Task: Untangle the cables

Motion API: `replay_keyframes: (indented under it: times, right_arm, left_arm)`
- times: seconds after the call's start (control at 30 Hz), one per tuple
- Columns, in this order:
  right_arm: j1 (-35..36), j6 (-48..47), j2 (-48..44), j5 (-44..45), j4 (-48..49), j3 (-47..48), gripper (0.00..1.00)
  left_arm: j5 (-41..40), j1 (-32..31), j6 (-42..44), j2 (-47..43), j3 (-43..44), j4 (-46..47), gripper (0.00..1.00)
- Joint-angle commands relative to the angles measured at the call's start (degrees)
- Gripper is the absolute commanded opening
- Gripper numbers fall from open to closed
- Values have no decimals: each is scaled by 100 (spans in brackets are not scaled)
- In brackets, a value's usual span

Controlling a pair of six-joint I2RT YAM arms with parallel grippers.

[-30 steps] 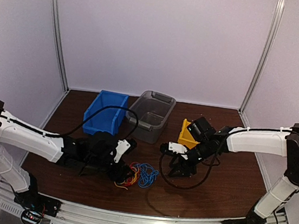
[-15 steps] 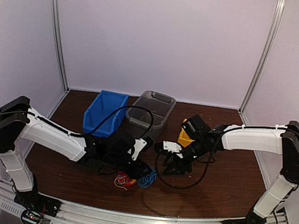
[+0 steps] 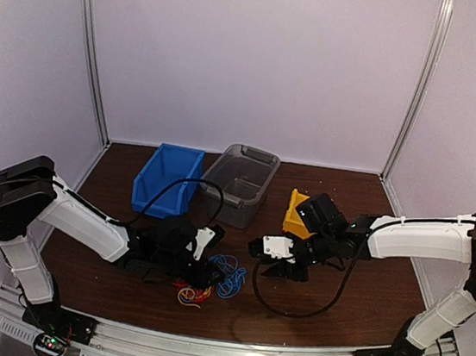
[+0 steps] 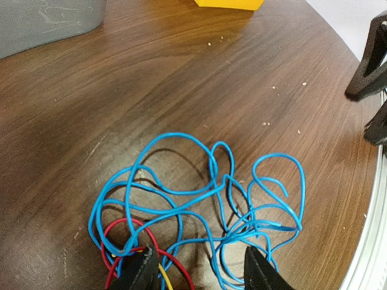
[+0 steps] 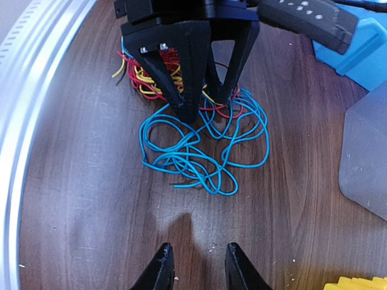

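Note:
The cables (image 3: 215,281) lie as one tangle on the brown table, near the front. Blue loops (image 4: 181,193) spread to the right, and the red (image 4: 121,226) and yellow (image 5: 151,81) wires bunch at the left. My left gripper (image 4: 199,273) is open and stands low in the tangle. Blue, red and yellow strands run between its black fingers (image 5: 181,84), and it is closed on none of them. My right gripper (image 5: 198,267) is open with nothing between its jaws. It hovers over bare wood just right of the blue loops (image 5: 199,154), pointing at the left gripper (image 3: 209,274).
Across the back stand a blue bin (image 3: 166,180), a grey translucent bin (image 3: 239,182) and a small yellow bin (image 3: 296,213). A metal rail (image 3: 225,350) runs along the table's front edge, close to the tangle. The right arm's black cable loops onto the table (image 3: 291,310).
The left gripper swung right over the tangle, then drew back a little. The right gripper stayed in nearly the same place and its jaws narrowed. The tangle shifted slightly.

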Motion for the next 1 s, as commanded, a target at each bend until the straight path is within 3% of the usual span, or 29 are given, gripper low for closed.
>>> replay_keyframes:
  times: [0.0, 0.3, 0.97]
  right_arm:
    - [339, -288, 386, 676, 546, 113, 33]
    - [433, -250, 1030, 780, 870, 483, 34]
    - [527, -390, 1332, 725, 813, 481, 29]
  left_arm:
    - [382, 85, -167, 163, -88, 605, 50]
    - [464, 116, -242, 262, -169, 797, 49]
    - [563, 172, -269, 368, -145, 856, 49]
